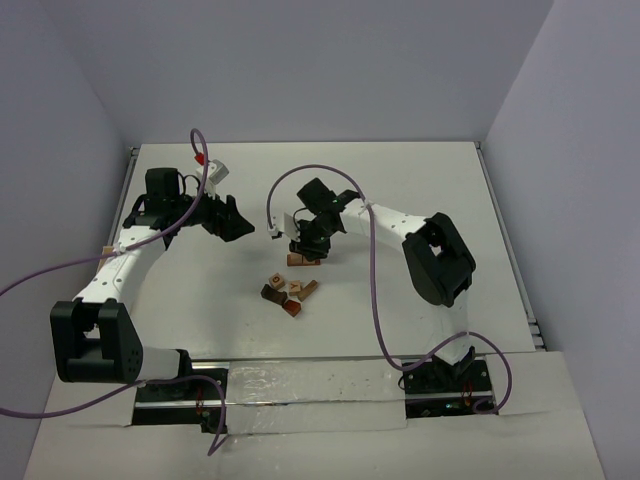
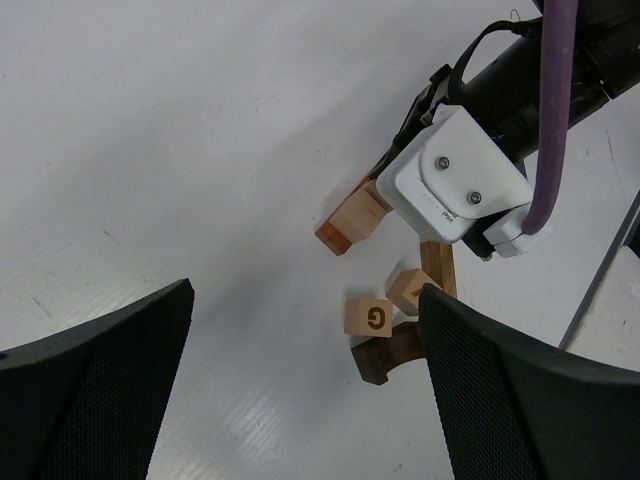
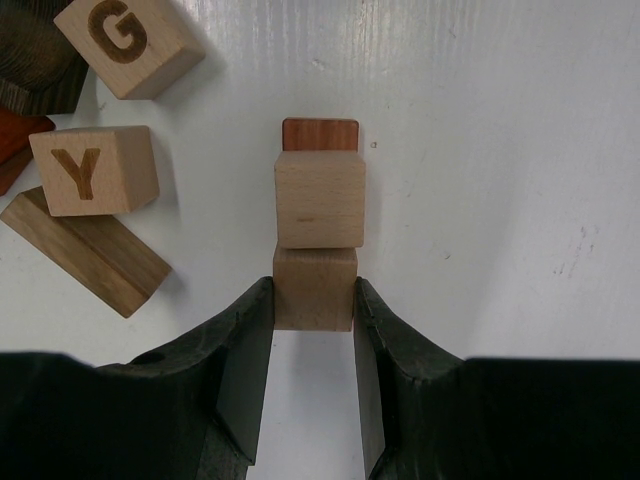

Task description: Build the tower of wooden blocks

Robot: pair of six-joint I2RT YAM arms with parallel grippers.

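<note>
My right gripper point(image 3: 313, 300) is shut on a plain tan block point(image 3: 314, 290), its jaws pressed against both sides. That block lines up with a second tan cube point(image 3: 319, 198) and a reddish-brown block point(image 3: 320, 134) beyond it, forming a small stack on the table. The stack also shows in the top view point(image 1: 300, 260) under my right gripper point(image 1: 306, 247), and in the left wrist view point(image 2: 350, 218). My left gripper point(image 2: 305, 295) is open and empty, held above the table to the left of the blocks point(image 1: 232, 218).
Loose blocks lie in a cluster point(image 1: 288, 290) near the stack: a G cube point(image 3: 128, 38), a Y cube point(image 3: 92, 170), a tan plank point(image 3: 85, 250), a dark brown arch point(image 2: 385, 355) and a reddish piece point(image 3: 15, 140). Purple cables hang by both arms.
</note>
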